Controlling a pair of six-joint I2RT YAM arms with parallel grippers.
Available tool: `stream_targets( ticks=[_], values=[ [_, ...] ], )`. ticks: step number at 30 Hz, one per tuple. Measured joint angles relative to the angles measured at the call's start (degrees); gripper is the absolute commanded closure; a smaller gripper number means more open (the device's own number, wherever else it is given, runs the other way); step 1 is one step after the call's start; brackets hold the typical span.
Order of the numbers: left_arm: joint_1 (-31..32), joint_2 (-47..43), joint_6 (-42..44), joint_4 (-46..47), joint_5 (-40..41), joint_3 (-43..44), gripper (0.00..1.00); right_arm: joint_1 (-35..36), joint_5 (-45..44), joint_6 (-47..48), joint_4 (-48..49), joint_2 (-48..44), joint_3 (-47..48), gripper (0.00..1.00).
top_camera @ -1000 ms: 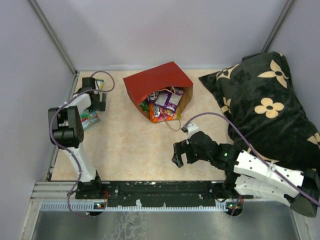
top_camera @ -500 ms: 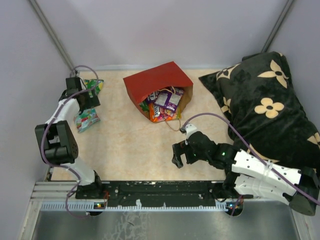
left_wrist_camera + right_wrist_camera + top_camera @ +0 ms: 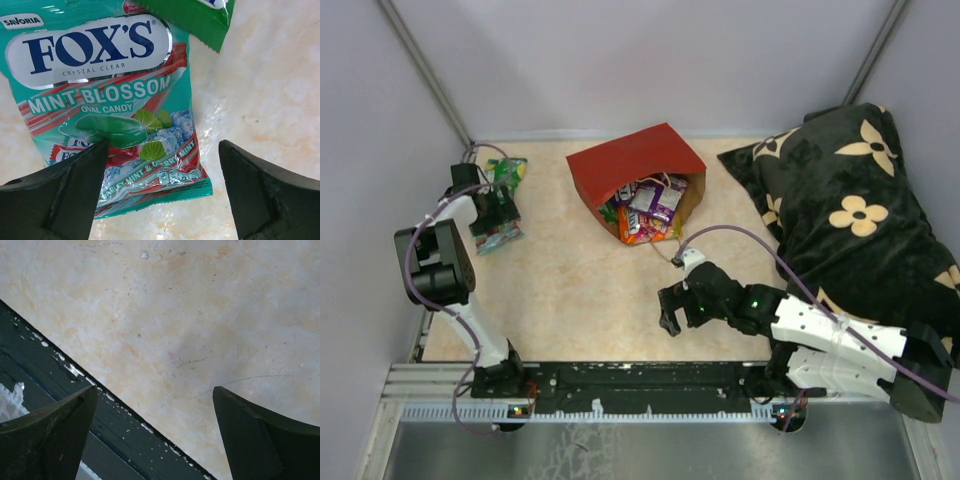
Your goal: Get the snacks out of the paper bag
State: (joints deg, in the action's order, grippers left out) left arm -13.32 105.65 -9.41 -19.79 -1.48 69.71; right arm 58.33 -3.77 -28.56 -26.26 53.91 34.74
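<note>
At the left edge of the beige tabletop (image 3: 580, 285), we see the left gripper (image 3: 163, 145) spread wide over a glossy teal candy packet (image 3: 110, 100), the right gripper (image 3: 154, 390) likewise wide, and colourful packets (image 3: 645, 207) inside the tipped red-brown paper bag (image 3: 635, 163).

Snacks (image 3: 645, 205) in sideways paper bag (image 3: 635, 165) (two outside)

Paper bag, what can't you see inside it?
- Top view: the red side of the paper bag covers most of its inside. Only snacks at the mouth show, too small to read.
- Left wrist view: a green packet is cut off by the top edge.
- Right wrist view: only table, no bag.
</note>
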Motion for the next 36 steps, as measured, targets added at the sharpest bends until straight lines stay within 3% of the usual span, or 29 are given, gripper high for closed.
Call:
stream_targets(
  ticks=[7,16,28,36],
  values=[
    [0.4,4.5,10.1,-3.8,-7.9,6.7,0.09,0.0,1.3,0.0,3.4,4.9,2.6,0.01],
    [3.5,3.3,21.8,-6.9,0.7,4.1,0.06,0.0,3.1,0.4,5.5,8.2,3.2,0.01],
    [3.3,0.7,21.1,-7.9,13.7,0.7,0.04,0.0,3.5,0.5,6.2,8.2,3.7,0.01],
    [4.3,-8.8,20.2,-8.9,15.8,-4.9,0.02,-0.1,3.7,-0.3,7.8,8.1,3.5,0.01]
  ],
)
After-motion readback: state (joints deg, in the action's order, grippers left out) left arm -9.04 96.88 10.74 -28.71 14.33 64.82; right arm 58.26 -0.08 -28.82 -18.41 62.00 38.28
